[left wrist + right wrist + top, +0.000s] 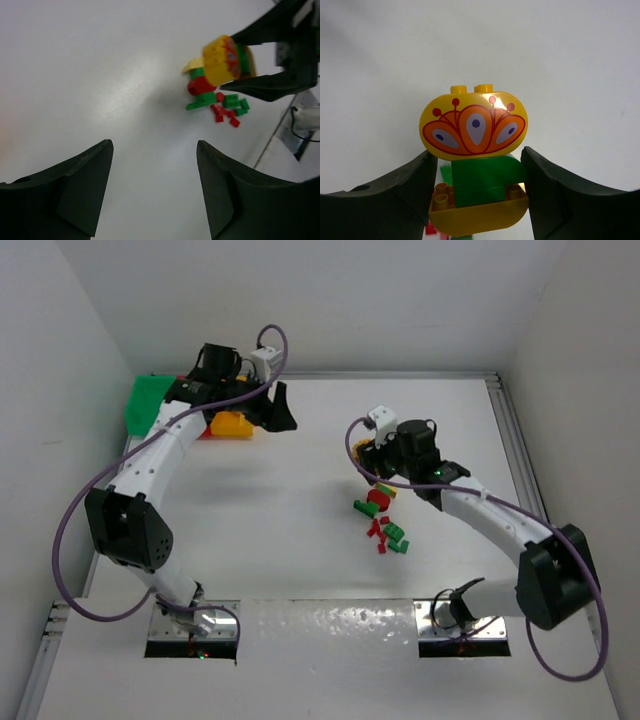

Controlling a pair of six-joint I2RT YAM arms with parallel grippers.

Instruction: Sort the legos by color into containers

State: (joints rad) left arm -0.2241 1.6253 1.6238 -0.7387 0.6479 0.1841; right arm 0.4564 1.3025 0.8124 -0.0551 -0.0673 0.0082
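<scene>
Yellow and green in the jaws, most of the job ahead.

Top view: right claw (371,456) is clamped on a yellow-green stack (364,449). The loose legos (386,526), red and green, lie in a heap on the table (300,540) just beneath and nearward of it, unsorted. The left claw (282,411) is well away across the table. The green bin (150,405) and yellow-orange bin (232,425) are right beside it, with only a sliver of the red bin (204,433) showing under the arm. Bin contents aren't readable from here, so I can't tell how much is already sorted.

Left wrist: left claw (155,190) is spread wide, with nothing between the fingers and bare table under them. Far ahead of it, the right claw (260,60) pinches the stack (227,59) directly above the heap (225,106).

Right wrist: right claw (477,197) is closed on the stack (475,150), one finger on each side of its lower half. The stack is a printed yellow dome, on a green brick, on a yellow base. Below it, bits of the heap (431,230) show.

My read: mixed colours, so the stack likely needs splitting before binning.
</scene>
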